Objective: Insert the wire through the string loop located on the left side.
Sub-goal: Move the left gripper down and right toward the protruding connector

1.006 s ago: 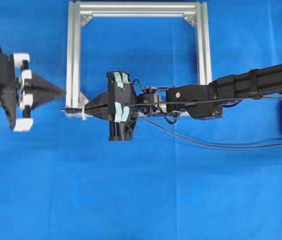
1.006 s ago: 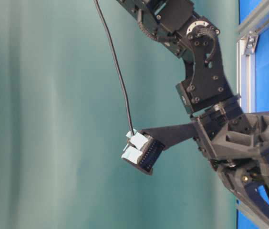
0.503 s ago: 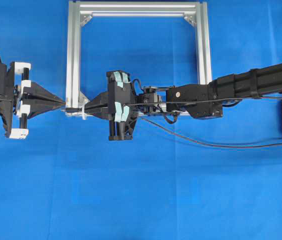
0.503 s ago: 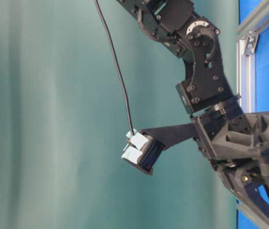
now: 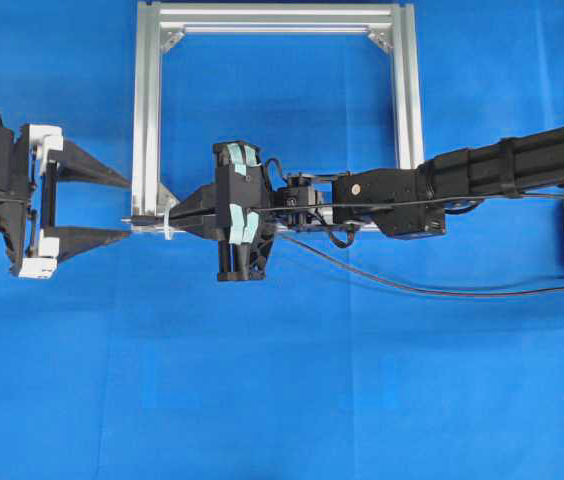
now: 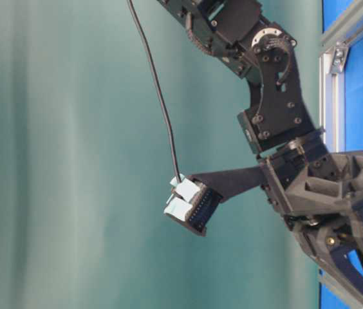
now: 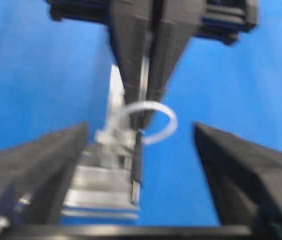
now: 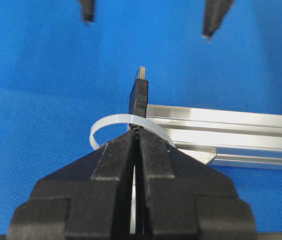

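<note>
In the overhead view, the right gripper [image 5: 174, 217] was pinched on the wire [image 5: 142, 218] at the lower-left corner of the aluminium frame [image 5: 145, 120]; the plug tip stuck out left past the string loop [image 5: 167, 226]. The left gripper [image 5: 122, 207] stood spread wide, its fingers above and below the tip, not touching it.

Left wrist view, blurred: the plug [image 7: 137, 175] hung through the white loop [image 7: 153, 122], between the parted fingers.

Right wrist view: the closed fingers [image 8: 118, 155] gripped the plug [image 8: 139, 95], which passed through the loop [image 8: 116, 122].
</note>
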Robot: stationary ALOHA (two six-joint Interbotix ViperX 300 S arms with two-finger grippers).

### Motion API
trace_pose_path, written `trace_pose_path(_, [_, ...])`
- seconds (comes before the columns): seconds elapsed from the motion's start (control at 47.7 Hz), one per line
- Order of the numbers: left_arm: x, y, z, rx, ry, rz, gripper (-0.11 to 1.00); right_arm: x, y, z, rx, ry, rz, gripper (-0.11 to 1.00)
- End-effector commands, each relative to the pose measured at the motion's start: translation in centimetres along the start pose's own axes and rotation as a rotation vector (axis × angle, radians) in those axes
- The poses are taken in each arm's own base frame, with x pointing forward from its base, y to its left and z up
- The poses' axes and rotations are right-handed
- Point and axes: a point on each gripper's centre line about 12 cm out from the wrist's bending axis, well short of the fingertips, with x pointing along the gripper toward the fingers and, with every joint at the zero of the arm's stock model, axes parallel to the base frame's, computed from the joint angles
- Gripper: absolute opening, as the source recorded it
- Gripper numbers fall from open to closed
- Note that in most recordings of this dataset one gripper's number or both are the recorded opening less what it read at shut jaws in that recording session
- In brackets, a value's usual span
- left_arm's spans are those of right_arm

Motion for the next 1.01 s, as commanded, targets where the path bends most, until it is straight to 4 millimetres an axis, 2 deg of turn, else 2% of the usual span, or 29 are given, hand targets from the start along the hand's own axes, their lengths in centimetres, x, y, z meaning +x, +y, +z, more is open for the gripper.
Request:
trace_pose_path(0.0, [0.1, -0.1, 0.5, 0.001, -0.018, -0.006, 0.88, -0.2, 0.1, 1.8, 0.002, -0.044, 0.002, 0.00])
trace_pose_path(0.042, [0.2, -0.1, 0.5, 0.001, -0.017, -0.006, 0.91, -0.2, 0.1, 1.8, 0.001, -0.043, 0.003, 0.00])
trace_pose_path(0.21, [0.8, -0.1, -0.1, 0.000, 0.020, 0.000, 0.89, -0.2, 0.1, 1.8, 0.001, -0.044, 0.003, 0.00])
trace_pose_path(0.419, [3.1, 0.0, -2.7, 0.003, 0.145, 0.011, 0.88, -0.2, 0.1, 1.8, 0.001, -0.044, 0.003, 0.00])
trace_pose_path(0.587, [4.4, 0.0, -3.2, 0.003, 0.176, 0.013, 0.88, -0.2, 0.1, 1.7, 0.001, -0.041, 0.003, 0.00])
trace_pose_path(0.985, [4.0, 0.1, -3.4, 0.002, 0.182, 0.014, 0.87, -0.2, 0.0, 1.7, 0.003, -0.043, 0.001, 0.00])
